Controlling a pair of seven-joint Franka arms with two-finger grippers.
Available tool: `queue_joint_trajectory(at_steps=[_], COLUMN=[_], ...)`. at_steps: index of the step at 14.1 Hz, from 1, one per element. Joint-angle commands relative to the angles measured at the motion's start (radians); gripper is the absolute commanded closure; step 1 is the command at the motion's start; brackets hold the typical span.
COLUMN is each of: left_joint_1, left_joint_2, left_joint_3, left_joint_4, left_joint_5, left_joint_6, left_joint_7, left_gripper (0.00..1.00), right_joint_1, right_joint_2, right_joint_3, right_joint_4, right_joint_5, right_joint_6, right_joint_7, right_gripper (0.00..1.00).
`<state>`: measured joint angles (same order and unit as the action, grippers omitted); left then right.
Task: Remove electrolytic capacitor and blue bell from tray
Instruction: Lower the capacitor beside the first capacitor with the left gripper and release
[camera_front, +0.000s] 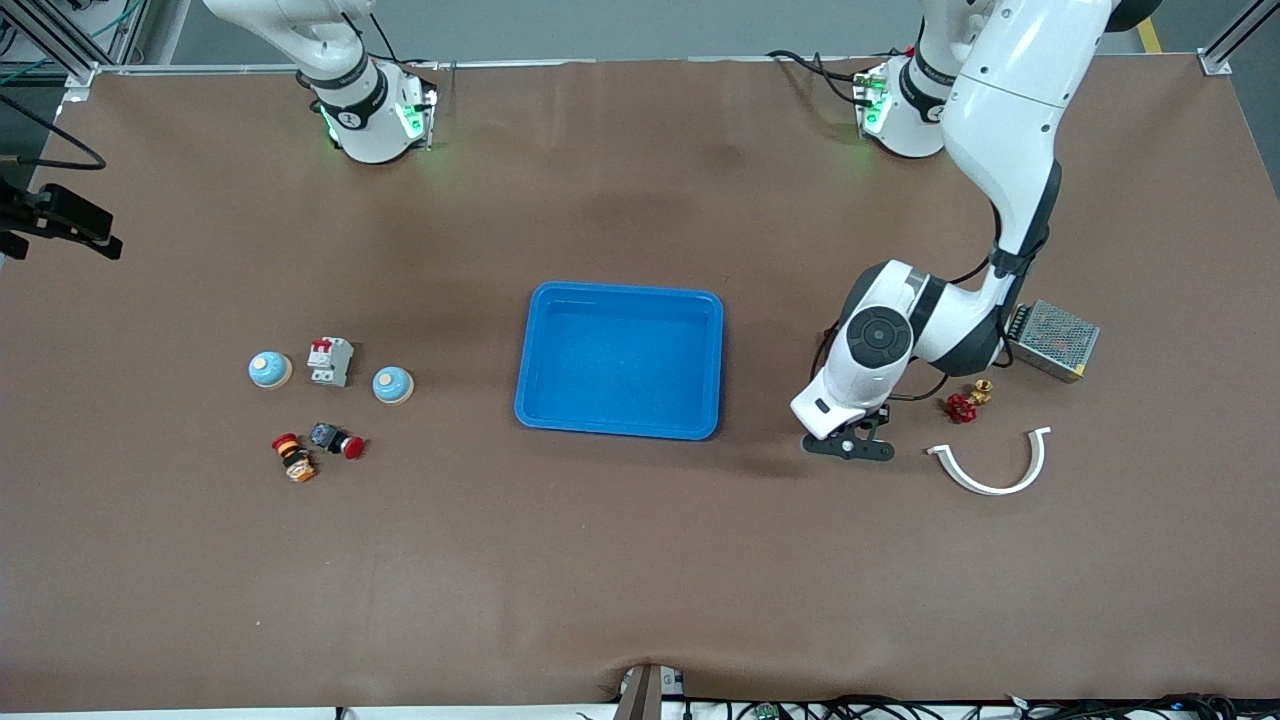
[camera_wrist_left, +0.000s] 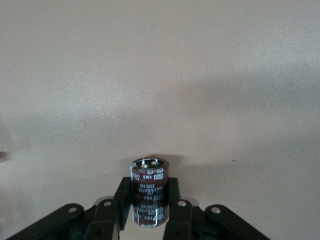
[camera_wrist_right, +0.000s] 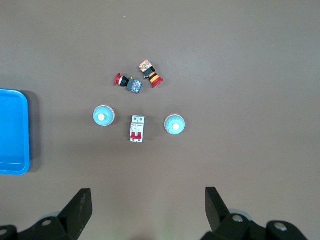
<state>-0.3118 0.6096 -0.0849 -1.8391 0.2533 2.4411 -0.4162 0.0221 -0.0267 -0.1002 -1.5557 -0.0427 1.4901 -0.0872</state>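
My left gripper (camera_front: 850, 445) is low over the table between the blue tray (camera_front: 620, 300) and a white curved piece. In the left wrist view its fingers (camera_wrist_left: 122, 200) are shut on both sides of a dark brown upright capacitor (camera_wrist_left: 148, 177); the capacitor is hidden in the front view. Two blue domed bells (camera_front: 269, 369) (camera_front: 392, 385) stand toward the right arm's end of the table. My right gripper (camera_wrist_right: 147, 200) is open and empty, high over the table; its wrist view shows both bells (camera_wrist_right: 103, 116) (camera_wrist_right: 175, 124) below. It is at the left edge of the front view.
A white circuit breaker (camera_front: 330, 361) stands between the bells. Two red push buttons (camera_front: 336, 440) (camera_front: 294, 457) lie nearer the front camera. Beside my left gripper are a red valve (camera_front: 965, 403), a white curved piece (camera_front: 995, 470) and a metal mesh box (camera_front: 1053, 340).
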Motion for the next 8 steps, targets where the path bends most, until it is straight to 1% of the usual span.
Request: queue_joint_trajectory(at_steps=[1, 4, 6, 8], left_joint_1=[0.000, -0.003, -0.003, -0.003], left_joint_2=[-0.004, 0.005, 0.019, 0.021], left_joint_3=[0.000, 0.000, 0.000, 0.000], left_joint_4=[-0.008, -0.006, -0.009, -0.009], left_joint_5=[0.035, 0.038, 0.038, 0.046], left_joint_6=[0.025, 0.035, 0.055, 0.055], left_joint_7=[-0.038, -0.044, -0.046, -0.046], left_gripper=[1.00, 1.00, 1.00, 1.00], right_joint_1=[-0.016, -0.057, -0.071, -0.065], right_joint_2=[-0.024, -0.022, -0.022, -0.021], right_joint_3=[0.011, 0.030, 0.045, 0.045], right_joint_4=[-0.004, -0.004, -0.004, 0.002], right_joint_5=[0.014, 0.018, 0.024, 0.026], right_joint_6=[0.006, 0.009, 0.010, 0.001], right_joint_7=[0.017, 0.014, 0.009, 0.009], right_gripper=[0.00, 0.00, 0.00, 0.00])
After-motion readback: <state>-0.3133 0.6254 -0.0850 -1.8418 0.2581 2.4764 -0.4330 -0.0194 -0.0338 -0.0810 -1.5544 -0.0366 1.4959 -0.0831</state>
